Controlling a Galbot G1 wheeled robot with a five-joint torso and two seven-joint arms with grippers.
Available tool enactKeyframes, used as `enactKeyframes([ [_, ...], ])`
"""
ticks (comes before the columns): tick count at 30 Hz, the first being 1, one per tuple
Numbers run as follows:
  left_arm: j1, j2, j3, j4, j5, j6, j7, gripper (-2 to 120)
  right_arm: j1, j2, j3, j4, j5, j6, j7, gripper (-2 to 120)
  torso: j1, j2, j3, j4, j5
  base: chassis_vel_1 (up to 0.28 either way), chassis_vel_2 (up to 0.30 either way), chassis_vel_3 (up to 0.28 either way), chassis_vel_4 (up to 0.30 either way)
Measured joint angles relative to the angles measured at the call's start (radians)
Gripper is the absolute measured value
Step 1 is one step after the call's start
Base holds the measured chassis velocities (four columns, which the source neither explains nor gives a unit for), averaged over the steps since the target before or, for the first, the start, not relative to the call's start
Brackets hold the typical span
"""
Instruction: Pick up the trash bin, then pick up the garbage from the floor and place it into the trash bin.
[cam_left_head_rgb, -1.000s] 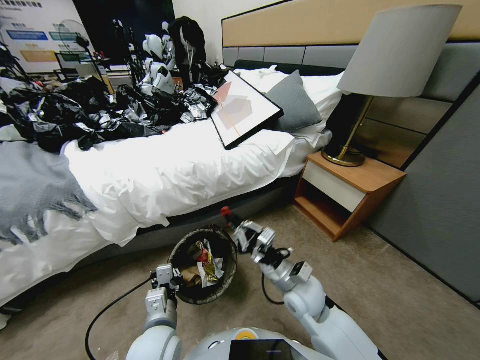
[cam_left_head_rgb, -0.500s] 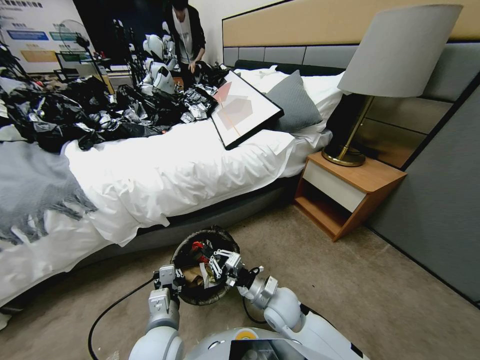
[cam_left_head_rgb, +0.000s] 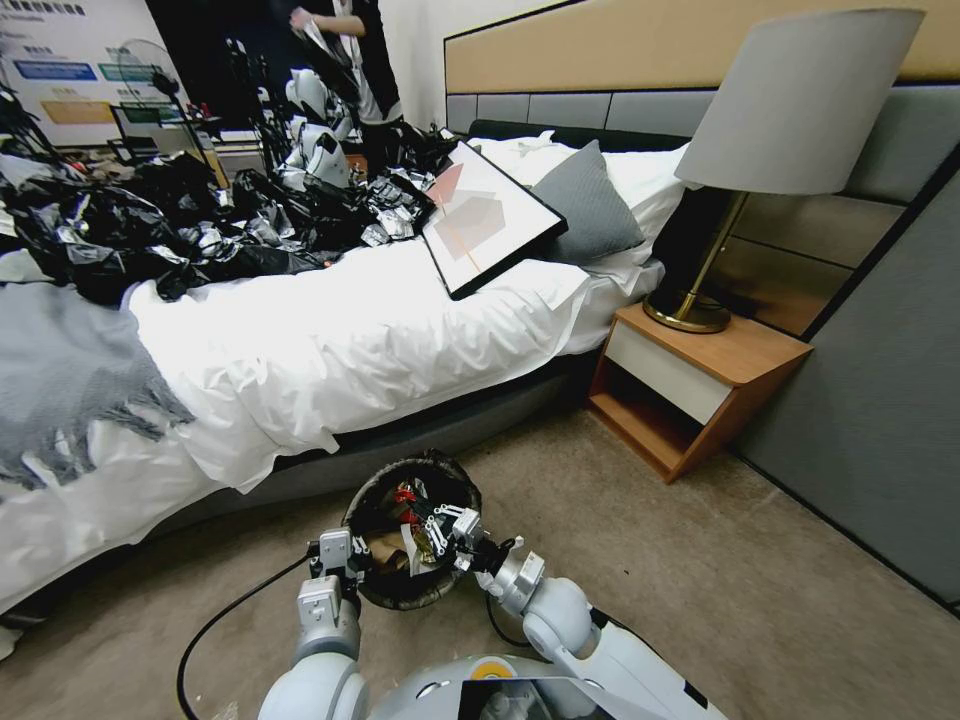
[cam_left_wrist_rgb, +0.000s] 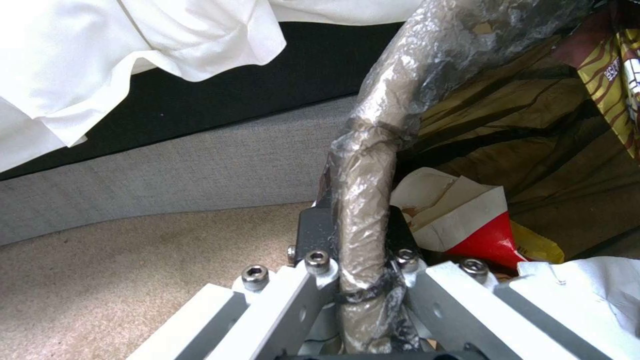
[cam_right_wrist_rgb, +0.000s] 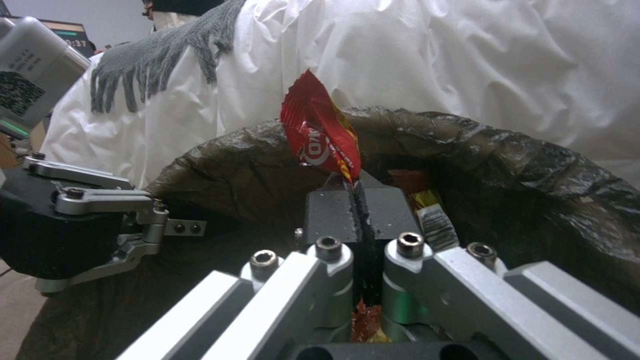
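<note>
The trash bin (cam_left_head_rgb: 412, 530) hung tilted just above the carpet beside the bed (cam_left_head_rgb: 330, 340), w/ the left claw (cam_left_wrist_rgb: 363, 280) clenched on its bag-wrapped rim. Inside lay garbage: a brown paper bag (cam_left_wrist_rgb: 533, 130), a yellow packet, some white paper. The right claw (cam_right_wrist_rgb: 357, 200) was over the bin's mouth, jaws pressed tight on a red snack packet (cam_right_wrist_rgb: 320, 137) that stuck up between them, roughly level w/ the rim.

Risks, as I judged them: the packet was light & crinkly, so it could've clung to a pad on release or fluttered over the low side onto the floor. The bin was held by one thin pinch on slippery liner, so a knock from the right arm might've twisted it or slid the bag off.
</note>
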Motion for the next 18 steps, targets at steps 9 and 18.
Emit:
enactKeyframes([
  [9, -0.001, 0.001, 0.0, 0.0, -0.001, 0.001, 0.0, 0, -0.011, -0.001, 0.006, -0.001, -0.008, -0.001, 0.003, 34, 0.0, 0.0, 0.0, -0.0001, 0.0, 0.0, 0.0, 0.0, 0.0],
  [18, -0.001, 0.003, 0.002, -0.001, -0.002, 0.002, 0.0, 0, -0.016, -0.01, 0.01, 0.008, -0.012, -0.002, 0.004, 65, 0.0, 0.0, 0.0, -0.0001, 0.0, 0.0, 0.0, 0.0, 0.0],
])
